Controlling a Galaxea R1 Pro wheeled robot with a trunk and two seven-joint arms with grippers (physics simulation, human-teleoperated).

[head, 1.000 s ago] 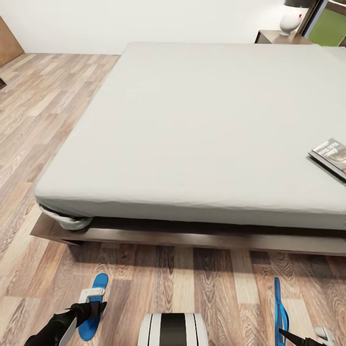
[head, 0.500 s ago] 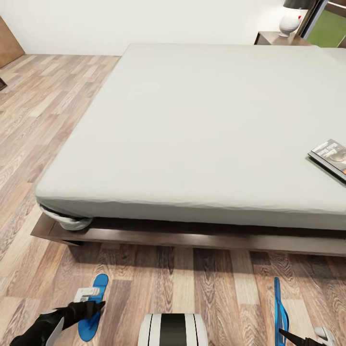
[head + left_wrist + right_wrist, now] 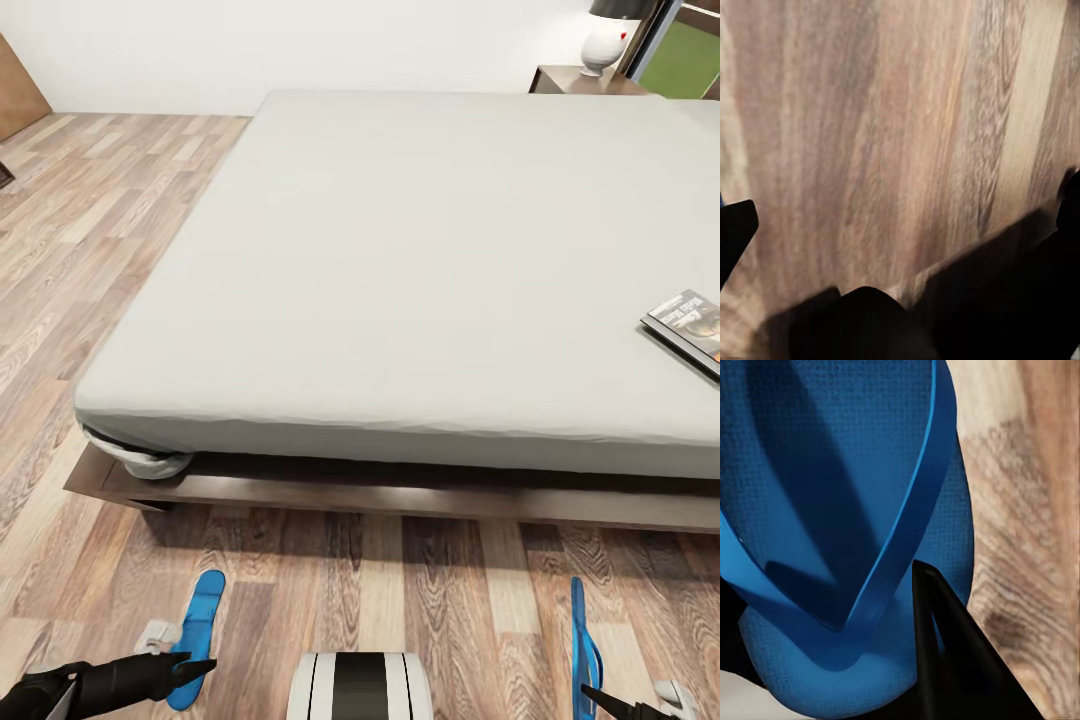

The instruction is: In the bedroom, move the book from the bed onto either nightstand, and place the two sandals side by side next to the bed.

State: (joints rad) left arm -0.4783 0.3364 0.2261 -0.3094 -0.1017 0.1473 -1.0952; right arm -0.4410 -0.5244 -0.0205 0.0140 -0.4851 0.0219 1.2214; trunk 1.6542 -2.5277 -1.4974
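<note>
Head view: down low, the left gripper (image 3: 195, 667) reaches to the heel of one sandal (image 3: 198, 632) lying flat on the floor (image 3: 60, 270). I cannot tell if its fingers are spread. The right gripper (image 3: 615, 703) pinches the other sandal (image 3: 582, 650), which stands on its edge. Past them is the bed (image 3: 430, 260). The book (image 3: 690, 325) lies by its right side. Far back is a nightstand (image 3: 575, 78).
</note>
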